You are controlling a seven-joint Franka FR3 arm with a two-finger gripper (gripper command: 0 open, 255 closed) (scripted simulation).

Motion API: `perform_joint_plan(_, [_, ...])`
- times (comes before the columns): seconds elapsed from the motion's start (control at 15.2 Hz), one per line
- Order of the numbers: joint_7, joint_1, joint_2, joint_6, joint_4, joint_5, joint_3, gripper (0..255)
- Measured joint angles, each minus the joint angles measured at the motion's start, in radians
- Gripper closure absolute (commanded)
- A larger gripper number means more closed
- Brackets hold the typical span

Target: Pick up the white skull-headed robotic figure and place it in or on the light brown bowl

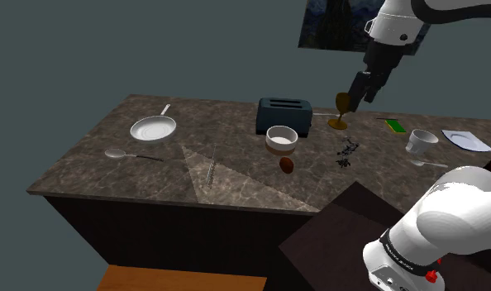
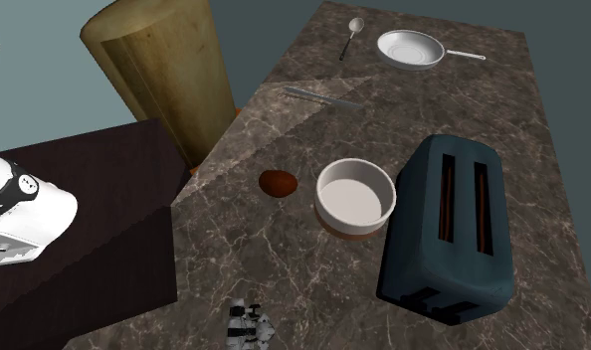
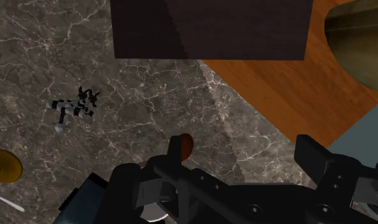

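While the tool (image 3: 245, 153) hangs above the veined counter (image 2: 463, 89) with fingers parted and empty, the small white-and-black robotic figure (image 3: 72, 108) lies, apparently flat, well aside of it, apart from the bowl (image 2: 355, 196) beside the toaster (image 2: 448, 229).

You have a dark brown countertop (image 2: 284, 268) veined with pale marbling, a slate-blue toaster (image 2: 445, 234), and a bowl (image 2: 355, 196) white inside with a brown base. The figure (image 2: 249, 326) is white with black patches. The small lump (image 2: 278, 182) is reddish-brown, the frying pan (image 2: 411, 49) white, the goblet (image 1: 341, 112) amber, the floor (image 3: 289, 76) orange-brown.
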Motion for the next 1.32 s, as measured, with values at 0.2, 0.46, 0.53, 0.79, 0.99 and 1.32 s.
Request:
perform_joint_plan(0.2, [-0.018, -0.008, 0.004, 0.030, -0.026, -0.014, -0.019, 0])
perform_joint_plan(0.46, [-0.073, -0.032, 0.039, 0.130, -0.090, -0.058, -0.080, 0])
perform_joint_plan(0.53, [-0.090, -0.040, 0.058, 0.153, -0.093, -0.070, -0.099, 0])
perform_joint_plan(0.79, [-0.146, -0.065, 0.121, 0.259, -0.132, -0.110, -0.164, 0])
perform_joint_plan(0.99, [-0.189, -0.078, 0.204, 0.348, -0.135, -0.133, -0.217, 0])
perform_joint_plan(1.32, [-0.267, -0.102, 0.322, 0.485, -0.147, -0.161, -0.306, 0])
